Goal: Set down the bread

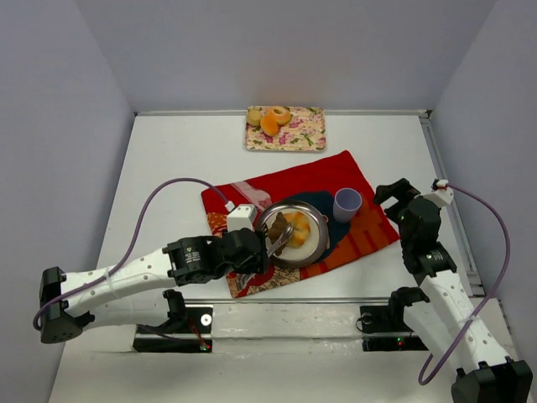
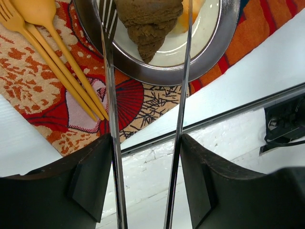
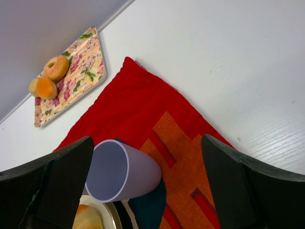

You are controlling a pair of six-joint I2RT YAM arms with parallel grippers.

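Worktop: white, plain surface. A red cloth lies skewed across the centre of the top view, with orange striping at its right end and a fan-patterned section at its lower left. A dark blue mat lies on the cloth. A lavender cup stands upright, mouth open, right of centre, at the mat's upper edge. In the left wrist view, upper left, an orange spoon and an orange fork lie side by side on the patterned section, handles touching and running toward lower right.
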